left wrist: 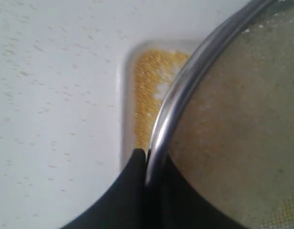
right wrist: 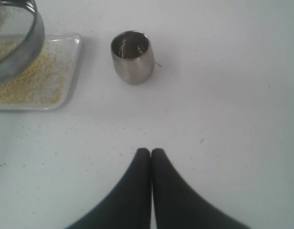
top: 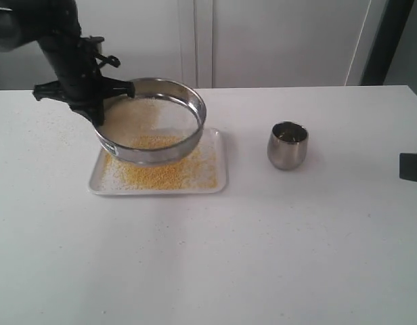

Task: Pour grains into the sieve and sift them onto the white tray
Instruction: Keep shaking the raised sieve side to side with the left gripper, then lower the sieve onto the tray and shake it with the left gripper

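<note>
Reaching in from the left, your left gripper (left wrist: pixel 146 160) clamped the sieve (top: pixel 154 120) by its rim, tilted above the white tray (top: pixel 219 154) bearing yellow grains (top: pixel 164 176); your right gripper (right wrist: pixel 151 151) hung closed, empty, over the white tabletop (top: pixel 262 257).

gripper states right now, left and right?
Left gripper: closed on the rim of the sieve, holding it.
Right gripper: closed, holding nothing.
</note>
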Action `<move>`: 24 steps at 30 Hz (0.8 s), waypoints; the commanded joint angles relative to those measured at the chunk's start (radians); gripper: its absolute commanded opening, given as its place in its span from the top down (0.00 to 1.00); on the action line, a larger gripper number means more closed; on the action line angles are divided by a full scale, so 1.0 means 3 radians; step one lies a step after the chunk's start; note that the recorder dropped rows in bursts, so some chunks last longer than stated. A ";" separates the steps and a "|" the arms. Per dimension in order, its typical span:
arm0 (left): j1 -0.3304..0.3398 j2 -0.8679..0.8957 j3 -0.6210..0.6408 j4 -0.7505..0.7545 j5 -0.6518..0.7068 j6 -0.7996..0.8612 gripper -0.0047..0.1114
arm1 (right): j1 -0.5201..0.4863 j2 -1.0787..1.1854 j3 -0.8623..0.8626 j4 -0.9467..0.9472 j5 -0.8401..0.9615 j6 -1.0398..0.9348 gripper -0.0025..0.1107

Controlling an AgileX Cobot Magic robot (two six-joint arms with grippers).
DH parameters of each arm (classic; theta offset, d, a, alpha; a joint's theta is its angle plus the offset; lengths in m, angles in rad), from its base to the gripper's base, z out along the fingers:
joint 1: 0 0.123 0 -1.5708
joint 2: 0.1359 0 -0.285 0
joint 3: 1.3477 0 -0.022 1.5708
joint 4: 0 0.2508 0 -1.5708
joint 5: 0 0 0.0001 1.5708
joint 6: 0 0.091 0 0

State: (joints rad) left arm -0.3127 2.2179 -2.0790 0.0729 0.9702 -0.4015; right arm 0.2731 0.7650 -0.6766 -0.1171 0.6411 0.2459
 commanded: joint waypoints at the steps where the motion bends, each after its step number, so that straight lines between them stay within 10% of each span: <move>1: -0.0103 -0.0064 -0.0016 0.0271 0.0136 0.0033 0.96 | -0.0019 -0.0020 0.0013 -0.0033 -0.0045 -0.0021 0.98; 12: -0.0284 0.0006 0.0079 0.0237 -0.0019 -0.0074 0.96 | -0.0019 -0.0020 0.0013 -0.0033 -0.0038 -0.0021 0.98; 17: -0.0130 -0.0290 0.0058 0.1028 -0.0056 -0.0372 0.96 | -0.0019 -0.0020 0.0013 -0.0033 -0.0044 -0.0021 0.98; 24: -0.0318 -0.0138 0.0198 0.0498 -0.0284 -0.0086 0.96 | -0.0019 -0.0020 0.0013 -0.0033 -0.0044 -0.0021 0.98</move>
State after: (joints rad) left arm -0.3460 2.1509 -2.0355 0.2867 0.8933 -0.4643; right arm 0.2731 0.7650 -0.6766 -0.1171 0.6411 0.2459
